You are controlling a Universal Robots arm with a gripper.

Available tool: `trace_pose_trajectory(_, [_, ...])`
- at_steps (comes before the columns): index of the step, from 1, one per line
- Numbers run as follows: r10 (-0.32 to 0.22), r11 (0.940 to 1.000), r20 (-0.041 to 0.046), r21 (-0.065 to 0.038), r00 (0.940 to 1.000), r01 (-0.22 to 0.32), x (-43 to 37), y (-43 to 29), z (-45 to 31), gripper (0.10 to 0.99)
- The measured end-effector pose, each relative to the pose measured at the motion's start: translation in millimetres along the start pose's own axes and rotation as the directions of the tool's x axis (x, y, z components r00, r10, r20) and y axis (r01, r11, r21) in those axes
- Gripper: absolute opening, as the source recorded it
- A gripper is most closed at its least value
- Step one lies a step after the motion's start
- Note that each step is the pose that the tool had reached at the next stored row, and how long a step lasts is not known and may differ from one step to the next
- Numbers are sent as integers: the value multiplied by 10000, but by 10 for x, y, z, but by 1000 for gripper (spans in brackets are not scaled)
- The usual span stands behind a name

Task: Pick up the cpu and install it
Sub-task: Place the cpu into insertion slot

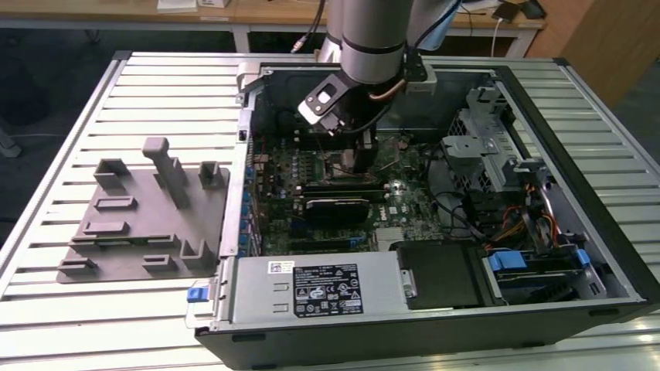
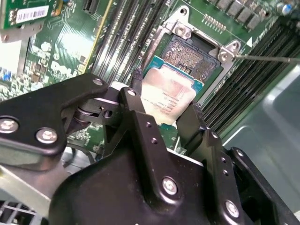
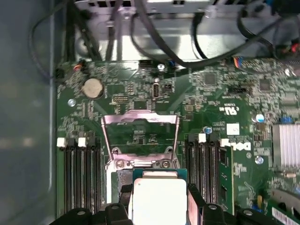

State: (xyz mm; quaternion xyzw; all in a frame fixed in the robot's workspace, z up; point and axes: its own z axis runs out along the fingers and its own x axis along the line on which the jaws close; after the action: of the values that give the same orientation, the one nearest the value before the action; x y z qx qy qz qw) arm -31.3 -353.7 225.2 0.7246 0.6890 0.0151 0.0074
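Note:
The cpu [image 2: 169, 96] is a flat square chip with a silver top and a green rim, and my gripper [image 2: 166, 97] is shut on it. Black fingers [image 2: 188, 125] press on two opposite edges. The chip hangs tilted, just above and partly over the open motherboard socket [image 2: 194, 56]. In the first wrist view the cpu [image 3: 159, 199] sits between the fingers [image 3: 195, 199] of the gripper [image 3: 159, 198], right beside the socket frame [image 3: 140, 163] with its raised load plate [image 3: 140, 119]. In the exterior view the gripper [image 1: 351, 152] reaches down into the open computer case [image 1: 577, 255].
Memory slots [image 3: 77, 173] flank the socket on both sides. A thin metal lever [image 2: 267, 58] sticks out from the socket. A silver heatsink [image 3: 286, 145] and cables [image 3: 154, 33] lie nearby. On the table at the exterior view's left stands a grey fixture tray [image 1: 144, 224].

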Motion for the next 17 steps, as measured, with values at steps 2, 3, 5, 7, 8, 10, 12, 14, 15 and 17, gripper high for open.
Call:
trace_pose_trajectory(2, [19, 10000, -1, -2, 10000, -19, 11, -1, 5, 541])
trace_pose_trajectory(3, [18, 10000, -1, -2, 10000, -18, 17, -2, 8, 541])
trace_pose_trajectory(5, [-5, 10000, -2, -2, 10000, 5, 32, -6, 18, 541])
trace_pose_trajectory(7, [-105, 9999, -7, -1, 9999, 105, 41, -16, 29, 541])
trace_pose_trajectory(8, [-175, 9998, -9, 0, 9998, 175, 43, -19, 33, 541])
trace_pose_trajectory(10, [-326, 9995, -15, 2, 9995, 326, 45, -28, 45, 541])
trace_pose_trajectory(12, [-382, 9993, -17, 2, 9993, 382, 47, -36, 60, 541])
trace_pose_trajectory(14, [-344, 9994, -15, 4, 9994, 344, 50, -37, 68, 541])
trace_pose_trajectory(15, [-285, 9996, -13, 3, 9996, 286, 52, -37, 72, 541])
trace_pose_trajectory(17, [-149, 9999, -9, 1, 9999, 149, 56, -38, 81, 541])
